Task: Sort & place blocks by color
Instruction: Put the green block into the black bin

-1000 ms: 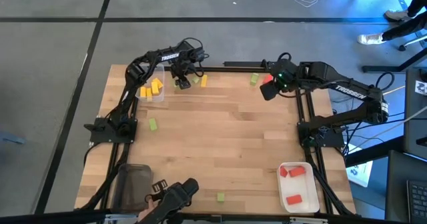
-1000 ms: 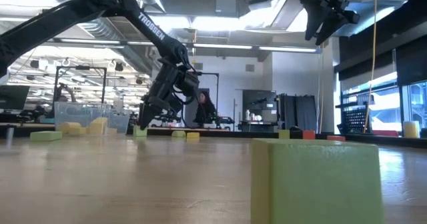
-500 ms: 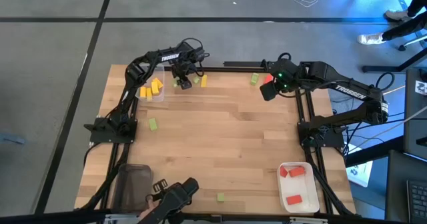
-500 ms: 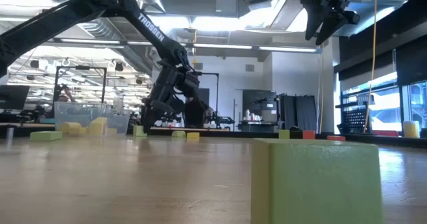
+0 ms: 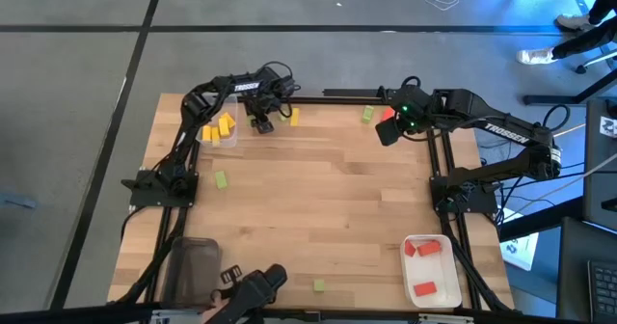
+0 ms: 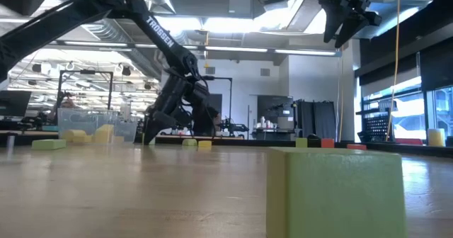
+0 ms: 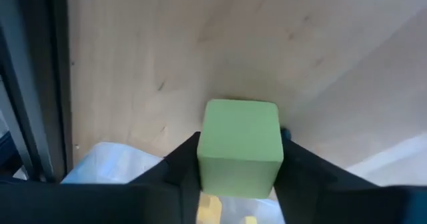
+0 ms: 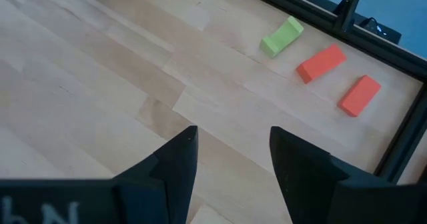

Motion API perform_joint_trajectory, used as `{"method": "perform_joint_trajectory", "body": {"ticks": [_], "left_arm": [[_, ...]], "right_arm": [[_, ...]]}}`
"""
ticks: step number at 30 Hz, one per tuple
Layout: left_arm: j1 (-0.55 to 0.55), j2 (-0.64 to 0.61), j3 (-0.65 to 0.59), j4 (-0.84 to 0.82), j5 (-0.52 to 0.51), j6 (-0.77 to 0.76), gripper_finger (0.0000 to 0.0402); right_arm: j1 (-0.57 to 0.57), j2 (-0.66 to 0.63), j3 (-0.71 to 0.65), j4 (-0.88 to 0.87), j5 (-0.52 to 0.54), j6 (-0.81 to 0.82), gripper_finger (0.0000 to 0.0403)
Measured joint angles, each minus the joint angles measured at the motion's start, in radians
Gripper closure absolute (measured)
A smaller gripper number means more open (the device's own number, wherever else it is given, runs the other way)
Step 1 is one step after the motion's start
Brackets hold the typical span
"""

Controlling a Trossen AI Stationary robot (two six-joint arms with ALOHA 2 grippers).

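A light green block [image 7: 239, 127] lies on the table's far left part, next to the clear tray [image 5: 220, 131] that holds yellow blocks. My left gripper [image 5: 262, 121] is down at the table there, shut on this block. My right gripper [image 5: 390, 126] hangs open high over the far right part, with nothing between its fingers [image 8: 177, 164]. Below it on the table lie two red blocks [image 8: 321, 62], a green block [image 8: 281, 36] and a yellow block [image 5: 294, 117]. My left gripper pinches the light green block between its two fingers, one on each of two opposite sides [image 7: 203, 151]. The fingers come steeply from above, slanting down. The block rests flat on the wood, next to the clear tray's edge.
A white tray [image 5: 431, 269] with red blocks stands near right, a dark tray [image 5: 191, 266] near left. Loose green blocks lie at the left [image 5: 221, 179] and at the near edge [image 5: 318, 285]; the latter stands large in the low view [image 6: 333, 192].
My left gripper has sunk toward the table beside the clear tray, so that its fingertips now stand at the wood. My right gripper has kept still.
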Motion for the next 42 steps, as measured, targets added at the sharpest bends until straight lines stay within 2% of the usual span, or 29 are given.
{"method": "perform_joint_trajectory", "body": {"ticks": [2, 10, 14, 22, 28, 30, 32, 33, 38, 42], "left_arm": [[-0.008, 0.002, 0.015, 0.000, 0.001, 0.011, 0.0280], [-0.051, -0.044, 0.099, -0.052, 0.017, 0.063, 0.0280], [-0.075, -0.158, 0.107, -0.088, 0.124, 0.082, 0.0280], [-0.193, -0.464, 0.108, -0.159, 0.221, 0.095, 0.0280], [-0.294, -0.627, 0.107, -0.305, 0.296, -0.039, 0.0280], [-0.330, -0.680, 0.085, -0.293, 0.317, -0.111, 0.0280], [-0.361, -0.738, 0.057, -0.297, 0.386, -0.158, 0.0280], [-0.379, -0.763, 0.040, -0.301, 0.413, -0.192, 0.0280], [-0.487, -0.879, -0.091, -0.298, 0.420, -0.378, 0.0280], [-0.580, -0.988, -0.220, -0.299, 0.493, -0.566, 0.0280]], "right_arm": [[0.000, 0.000, 0.000, 0.000, 0.000, 0.000, 0.0218], [0.000, 0.000, 0.000, 0.001, 0.000, 0.000, 0.0218], [0.000, 0.000, 0.000, 0.001, 0.000, 0.000, 0.0218], [0.000, 0.000, 0.000, 0.001, 0.002, 0.000, 0.0218], [0.000, 0.000, 0.000, 0.006, 0.002, 0.000, 0.0218], [0.000, 0.000, 0.000, 0.007, 0.002, 0.001, 0.0218], [0.000, 0.000, 0.000, 0.007, 0.002, 0.003, 0.0218], [0.000, 0.000, 0.000, 0.008, 0.002, 0.003, 0.0218], [0.000, 0.000, 0.000, 0.008, 0.002, 0.003, 0.0218], [0.000, 0.000, 0.000, 0.008, 0.001, 0.003, 0.0218]]}}
